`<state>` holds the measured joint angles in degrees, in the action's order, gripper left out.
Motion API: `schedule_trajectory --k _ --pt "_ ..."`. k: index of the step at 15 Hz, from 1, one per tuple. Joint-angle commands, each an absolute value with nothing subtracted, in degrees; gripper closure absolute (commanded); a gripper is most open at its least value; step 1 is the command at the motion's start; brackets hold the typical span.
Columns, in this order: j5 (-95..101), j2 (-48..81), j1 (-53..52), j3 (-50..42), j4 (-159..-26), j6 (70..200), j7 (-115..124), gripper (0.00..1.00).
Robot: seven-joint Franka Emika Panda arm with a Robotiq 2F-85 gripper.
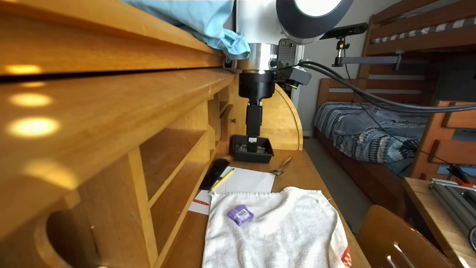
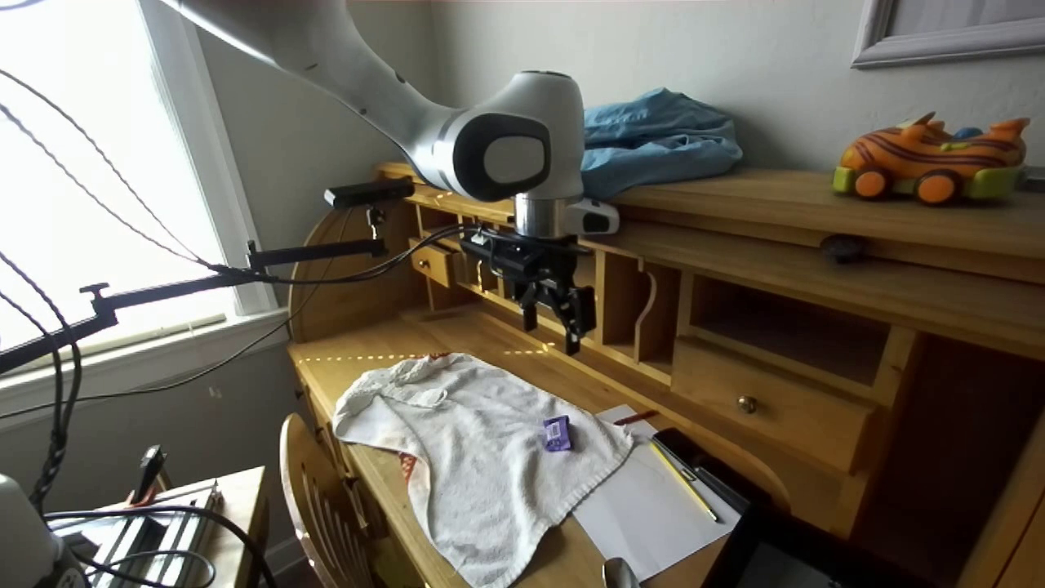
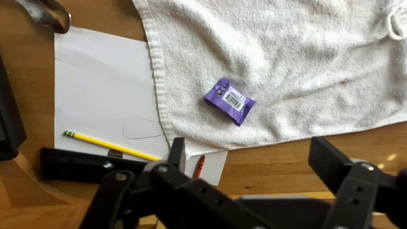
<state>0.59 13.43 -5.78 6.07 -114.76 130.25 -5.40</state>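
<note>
While nothing sits between its fingers, the gripper (image 3: 249,148) stands spread wide above the tabletop (image 1: 303,175), pointing straight down, presumably so both tips sit square to the surface. Purple packet (image 3: 230,101) lies on the white towel (image 3: 302,63), near the towel corner toward the tabletop's back edge, barcode up, slightly skewed; gripper not touching it. Likely steady because terry grips the wrapper and a flat pillow shape won't roll. Towel is rumpled, comes close to the tabletop's front edge, and overlaps the paper (image 3: 101,79), so its weight probably pins the sheet. Orange-red crayon (image 3: 199,166) lies on the paper's exposed corner by the back edge, just beside the towel hem. Yellow pencil (image 3: 111,146) lies on the paper alongside a long black object (image 3: 82,167), can't tell what, which may stop it rolling backward. Spoon (image 3: 52,17) has its bowl at the paper's front corner, handle angled toward the tabletop's front edge. Black tray (image 1: 262,158) stands past the paper, near the tabletop's end by the side panel (image 1: 284,126), walls apparently corralling small bits (image 1: 241,147).
</note>
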Motion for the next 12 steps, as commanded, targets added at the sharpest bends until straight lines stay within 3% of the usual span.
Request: schedule_trajectory --k 1,12 --pt "4.55 10.77 -9.94 7.41 -118.03 132.01 2.14 0.0" --pt "5.35 7.24 -15.89 10.56 -123.54 133.05 15.22 0.0"
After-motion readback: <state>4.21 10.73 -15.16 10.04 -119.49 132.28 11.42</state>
